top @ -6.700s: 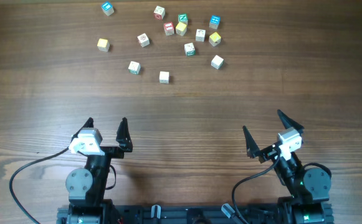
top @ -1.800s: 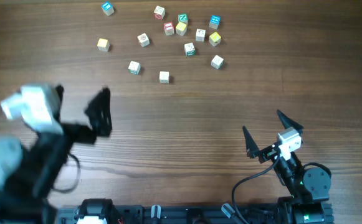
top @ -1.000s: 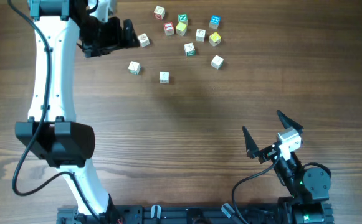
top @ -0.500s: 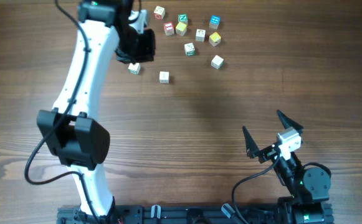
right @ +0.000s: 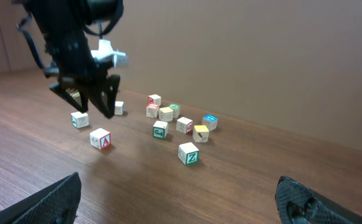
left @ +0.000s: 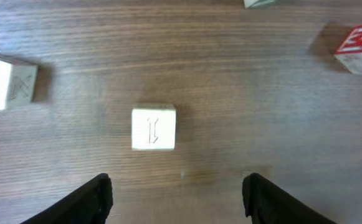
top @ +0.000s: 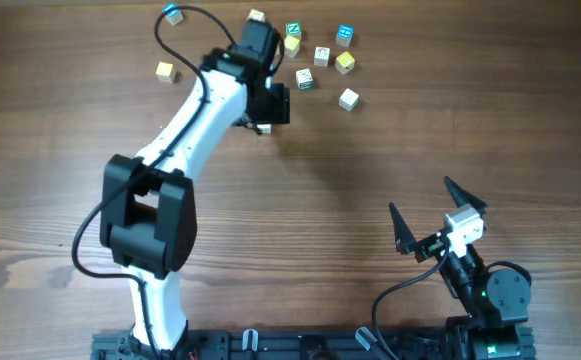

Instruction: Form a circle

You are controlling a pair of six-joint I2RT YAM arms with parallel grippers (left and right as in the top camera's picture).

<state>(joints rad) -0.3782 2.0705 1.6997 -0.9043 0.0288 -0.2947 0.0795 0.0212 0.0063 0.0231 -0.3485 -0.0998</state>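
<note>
The left gripper (left: 177, 186) has swung out over the cubes and hangs open above a pale cube (left: 154, 129). The right gripper (top: 422, 197) sits open. The red and green cubes (top: 305, 78) lie scattered just beyond.

The brown wooden table (top: 400, 130) shows fine straight grain under a smooth, matt finish with only a soft sheen. The small pale wooden cube with an incised letter (left: 154, 127) looks bare and unvarnished. The pale wooden cube with a red printed face (left: 360, 45) carries flat, opaque ink. The left arm's white plastic shell (top: 195, 110) is matt. The black fingers (left: 93, 198) of the left gripper (left: 177, 180) look like matt plastic.
</note>
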